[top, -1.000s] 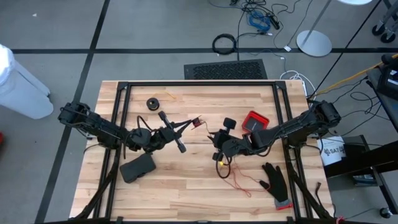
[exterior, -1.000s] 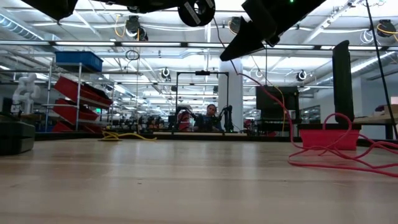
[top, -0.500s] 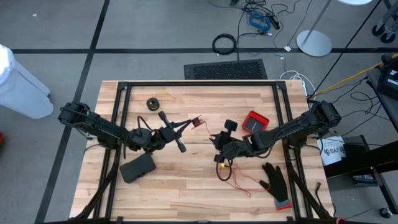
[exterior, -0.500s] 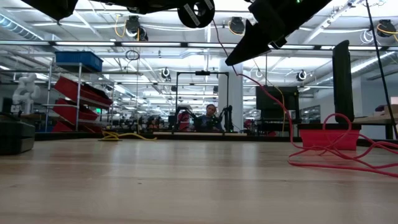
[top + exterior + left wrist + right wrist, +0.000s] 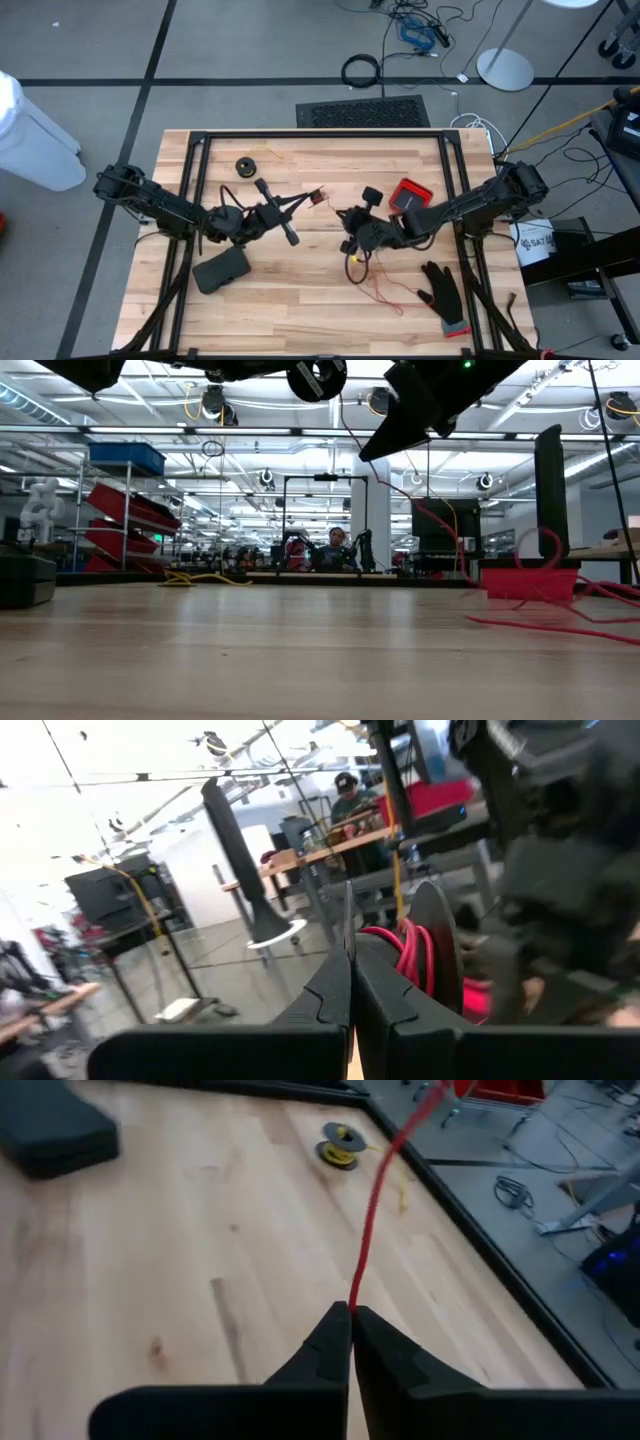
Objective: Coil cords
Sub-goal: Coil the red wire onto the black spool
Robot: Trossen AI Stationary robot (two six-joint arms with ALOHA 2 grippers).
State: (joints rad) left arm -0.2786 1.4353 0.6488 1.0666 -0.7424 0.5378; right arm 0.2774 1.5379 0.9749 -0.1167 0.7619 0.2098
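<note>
The red cord's black spool [image 5: 318, 196] [image 5: 318, 378] hangs above the table's middle, with my left gripper [image 5: 307, 198] [image 5: 350, 945] shut on it. From it the red cord [image 5: 350, 425] runs a short way to my right gripper [image 5: 343, 214] [image 5: 350, 1312], which is shut on it. Below that gripper the cord drops to loose loops [image 5: 385, 290] on the table. The yellow-tan cord's spool [image 5: 246, 165] [image 5: 340, 1145] lies flat on the table at the far left. My left gripper pinches a thin black flange [image 5: 347, 910] of the spool between its two fingers. Red windings [image 5: 400, 955] and the other flange [image 5: 440, 945] show beside them. The fingers come about level from the table's left. The spool is lifted clear. My right gripper pinches the red cord [image 5: 352, 1295] between its fingertips, a single strand. The fingers slant down from the table's right. The strand runs on from them to the spool, while the rest hangs slack below them to the table.
A red tray [image 5: 410, 195] stands right of the grippers. A black glove [image 5: 440, 290] lies at the near right and a black block [image 5: 222, 268] at the near left. A black frame [image 5: 320, 135] borders the table.
Both arms have stayed where they were. The slack red cord below my right gripper has swung, and its loops on the table's right part have shifted.
</note>
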